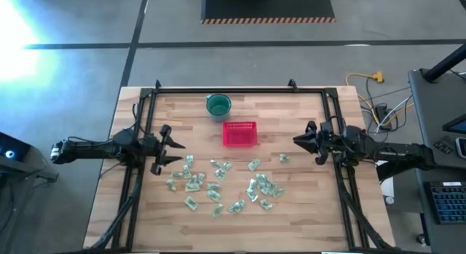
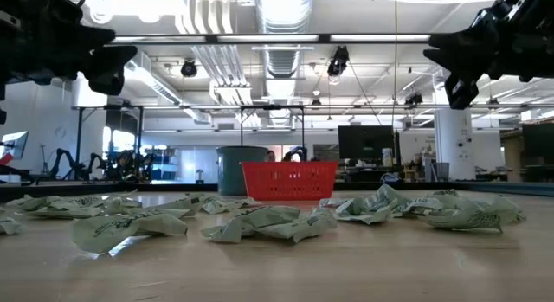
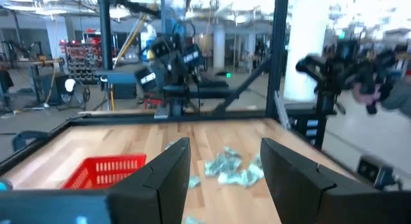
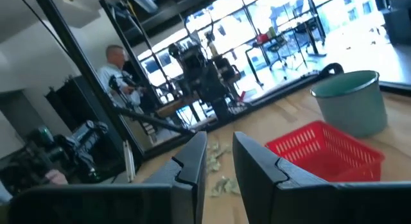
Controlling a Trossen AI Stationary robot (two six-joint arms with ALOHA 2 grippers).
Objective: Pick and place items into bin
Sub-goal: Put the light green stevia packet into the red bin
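Left gripper open, raised; basket square, upright, mouth up.

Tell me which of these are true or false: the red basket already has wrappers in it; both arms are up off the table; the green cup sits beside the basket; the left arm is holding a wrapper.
1. The red basket already has wrappers in it. False: it looks empty from above; the wrapped pieces lie scattered on the table.
2. Both arms are up off the table. True: the left gripper and right gripper hang above the wood.
3. The green cup sits beside the basket. True.
4. The left arm holds a wrapper. False: its fingers stand apart with nothing between them.
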